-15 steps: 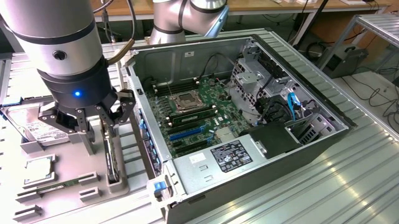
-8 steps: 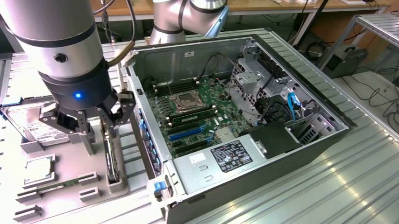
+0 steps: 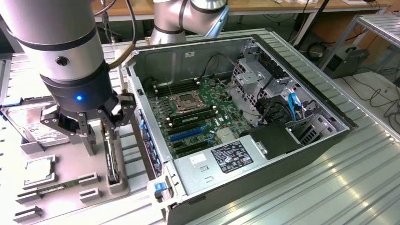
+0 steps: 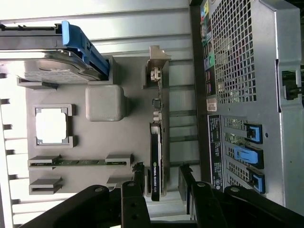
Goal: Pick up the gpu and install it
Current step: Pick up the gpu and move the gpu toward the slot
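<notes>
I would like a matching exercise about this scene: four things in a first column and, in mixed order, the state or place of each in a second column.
Column one
1. gpu
2. gripper
3. hard drive
4. computer case

Column two
a. lies open on its side, motherboard showing
b. open, over the gpu
c. stands on edge in a slot of the grey tray
d. stands on edge in two holders on the tray

Pairs: 1-c, 2-b, 3-d, 4-a
</notes>
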Tool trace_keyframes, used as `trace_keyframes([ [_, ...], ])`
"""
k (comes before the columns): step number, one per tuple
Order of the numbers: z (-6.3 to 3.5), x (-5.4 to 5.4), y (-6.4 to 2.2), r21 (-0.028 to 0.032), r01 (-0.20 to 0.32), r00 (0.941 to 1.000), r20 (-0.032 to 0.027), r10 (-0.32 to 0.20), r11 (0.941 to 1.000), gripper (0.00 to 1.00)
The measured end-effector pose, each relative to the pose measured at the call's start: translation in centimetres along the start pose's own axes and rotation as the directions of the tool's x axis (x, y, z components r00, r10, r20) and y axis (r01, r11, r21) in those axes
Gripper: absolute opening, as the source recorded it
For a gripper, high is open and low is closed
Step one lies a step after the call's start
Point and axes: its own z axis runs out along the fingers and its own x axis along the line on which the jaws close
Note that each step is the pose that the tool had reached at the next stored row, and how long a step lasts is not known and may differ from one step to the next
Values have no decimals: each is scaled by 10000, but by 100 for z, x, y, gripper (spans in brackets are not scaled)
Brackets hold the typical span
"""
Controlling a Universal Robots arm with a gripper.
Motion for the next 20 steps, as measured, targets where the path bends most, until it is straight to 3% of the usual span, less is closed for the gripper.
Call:
trace_keyframes([
  [20, 108, 4, 7, 20, 2, 10000, 2, -2, 10000, 42],
])
